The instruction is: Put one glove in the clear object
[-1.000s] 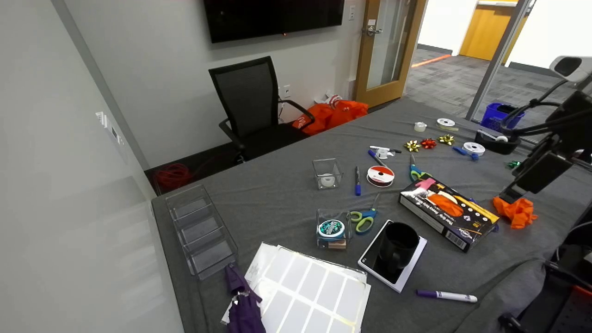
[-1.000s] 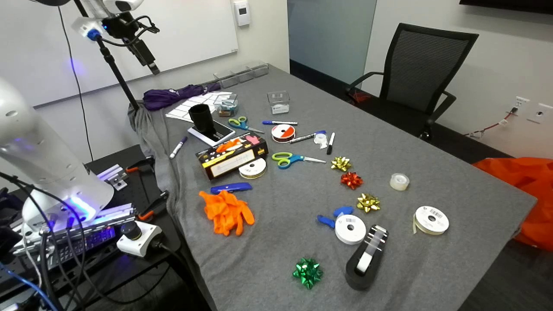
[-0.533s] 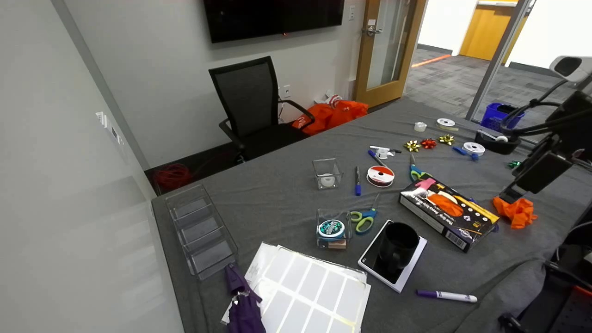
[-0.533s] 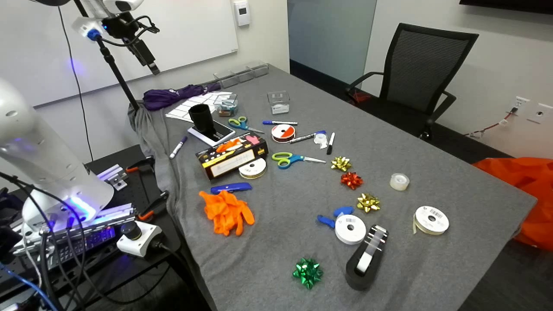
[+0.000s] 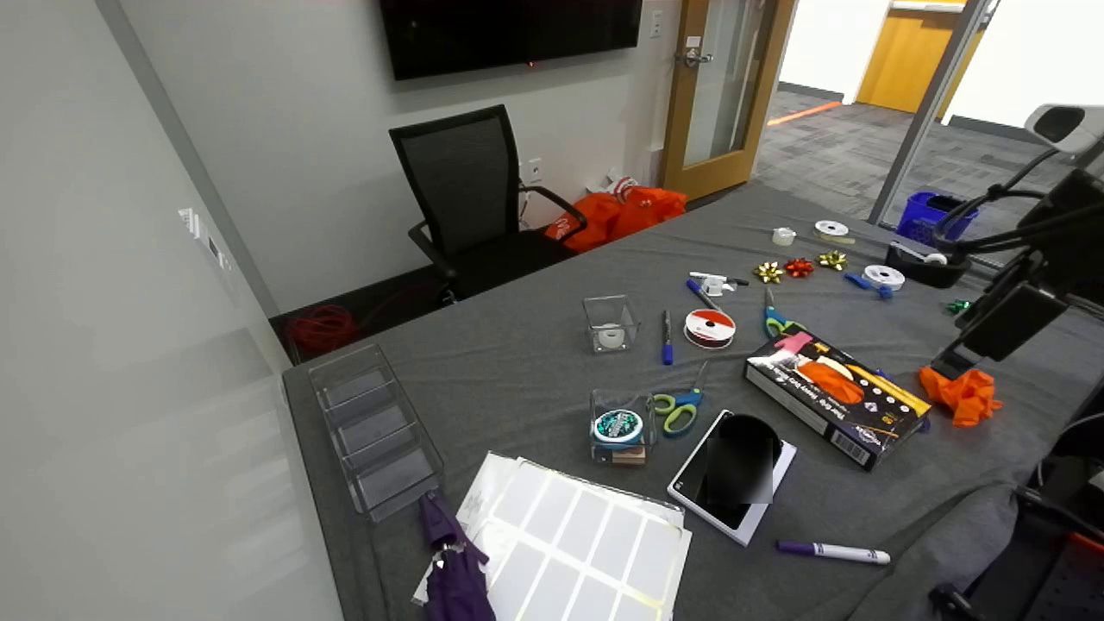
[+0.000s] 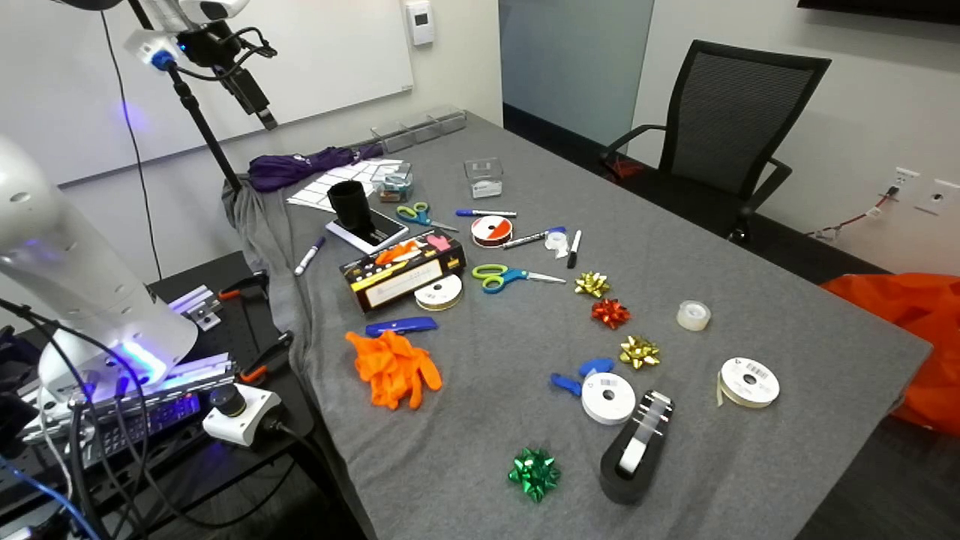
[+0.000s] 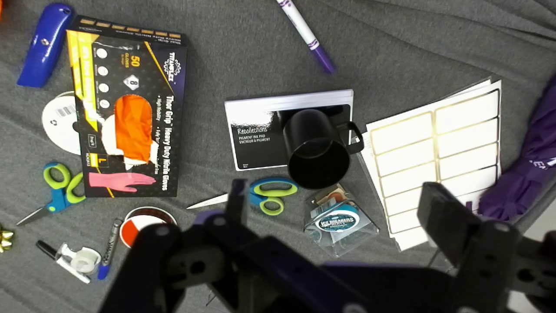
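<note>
The crumpled bright orange glove lies on the grey cloth. It also shows in an exterior view, partly behind my gripper. I cannot tell whether the heap is one glove or two. Two small clear containers stand on the table. One clear container holds a tape roll and also shows in an exterior view. Another clear container holds a mint tin and other small items. In the wrist view my gripper is open and empty, high above the table, its fingers either side of the mint-tin container.
A black glove box, a black mug on an ink pad, scissors, and a purple umbrella surround the containers. A blue knife lies beside the glove. A clear tray with compartments stands at the table edge.
</note>
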You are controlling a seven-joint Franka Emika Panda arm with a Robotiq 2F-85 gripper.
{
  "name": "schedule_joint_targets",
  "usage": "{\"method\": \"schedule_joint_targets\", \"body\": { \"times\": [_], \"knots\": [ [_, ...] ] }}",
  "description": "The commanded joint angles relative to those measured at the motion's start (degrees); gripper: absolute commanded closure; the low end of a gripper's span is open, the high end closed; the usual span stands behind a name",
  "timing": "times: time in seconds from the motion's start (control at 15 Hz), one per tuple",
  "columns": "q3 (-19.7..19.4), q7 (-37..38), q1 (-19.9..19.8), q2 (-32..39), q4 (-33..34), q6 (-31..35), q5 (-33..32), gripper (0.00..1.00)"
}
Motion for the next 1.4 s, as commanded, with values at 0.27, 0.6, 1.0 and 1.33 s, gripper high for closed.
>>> {"method": "schedule_joint_targets", "body": {
  "times": [0.27, 0.6, 1.0, 1.33],
  "knots": [
    [0.54, -0.41, -0.58, -0.05, 0.15, -0.25, 0.51, 0.00],
    [1.15, -1.40, -1.11, 3.22, 0.56, -2.20, -1.28, 0.00],
    [0.05, -5.79, -1.39, 11.06, -0.09, -0.46, -6.73, 0.00],
    [-3.08, -16.71, -0.82, 17.45, -0.07, 7.99, -8.43, 0.00]
  ]
}}
